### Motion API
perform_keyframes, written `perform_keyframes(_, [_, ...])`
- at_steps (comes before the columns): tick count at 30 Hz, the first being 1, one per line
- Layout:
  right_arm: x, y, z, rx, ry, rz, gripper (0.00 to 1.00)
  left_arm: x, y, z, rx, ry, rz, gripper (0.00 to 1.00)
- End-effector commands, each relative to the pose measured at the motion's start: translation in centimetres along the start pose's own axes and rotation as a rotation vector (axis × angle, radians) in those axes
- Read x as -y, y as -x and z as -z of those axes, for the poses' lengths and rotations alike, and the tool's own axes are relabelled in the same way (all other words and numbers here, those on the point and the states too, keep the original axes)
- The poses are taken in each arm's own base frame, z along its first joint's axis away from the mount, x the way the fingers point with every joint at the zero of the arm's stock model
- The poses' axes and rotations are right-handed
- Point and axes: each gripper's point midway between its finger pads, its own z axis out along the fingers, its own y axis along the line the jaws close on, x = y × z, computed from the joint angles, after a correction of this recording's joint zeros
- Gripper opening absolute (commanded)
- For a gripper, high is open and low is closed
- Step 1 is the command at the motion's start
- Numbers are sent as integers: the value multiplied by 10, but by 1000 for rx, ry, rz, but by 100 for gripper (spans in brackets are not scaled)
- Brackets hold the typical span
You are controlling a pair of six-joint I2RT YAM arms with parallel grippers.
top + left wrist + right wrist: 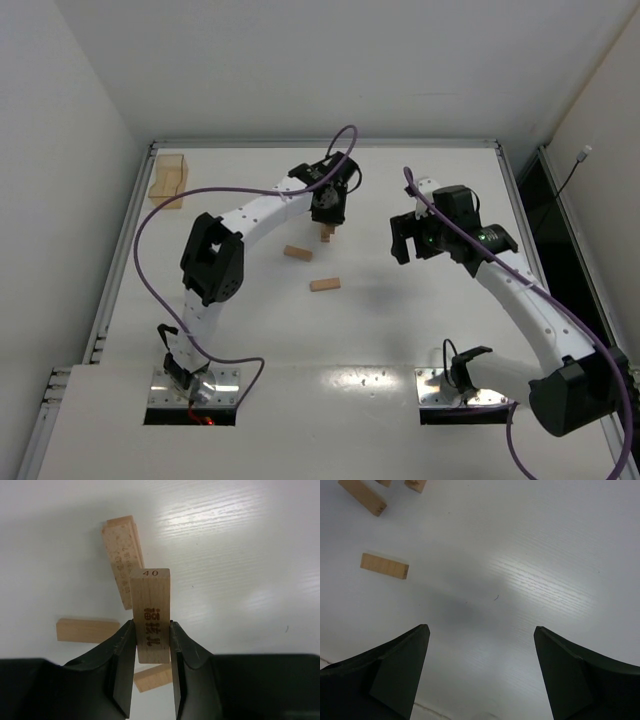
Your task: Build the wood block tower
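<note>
Fingers of left arm (122,667) clamp wood block (150,612) over tower (121,555); align square, lower gently. Right fingers (395,670) wide apart, empty.

A clear amber-tinted plastic box (170,180) stands at the far left corner of the white table (400,320), close to the wall.

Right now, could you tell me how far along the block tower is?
Barely begun. Done: a low tower of stacked blocks stands on the table; its height is unclear. In hand: the left hand is shut on a block stamped 40, close to that tower. Left: two loose blocks lie flat nearby, and the right hand hangs open and empty.
</note>
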Motion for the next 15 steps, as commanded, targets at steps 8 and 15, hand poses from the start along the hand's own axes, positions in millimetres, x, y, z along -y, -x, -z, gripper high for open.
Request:
perform_keyframes(8, [-1, 5, 4, 50, 16, -18, 83, -9, 16, -20, 48, 103, 16, 0])
perform_keyframes(15, [0, -1, 3, 42, 20, -25, 83, -14, 26, -20, 71, 117, 19, 0])
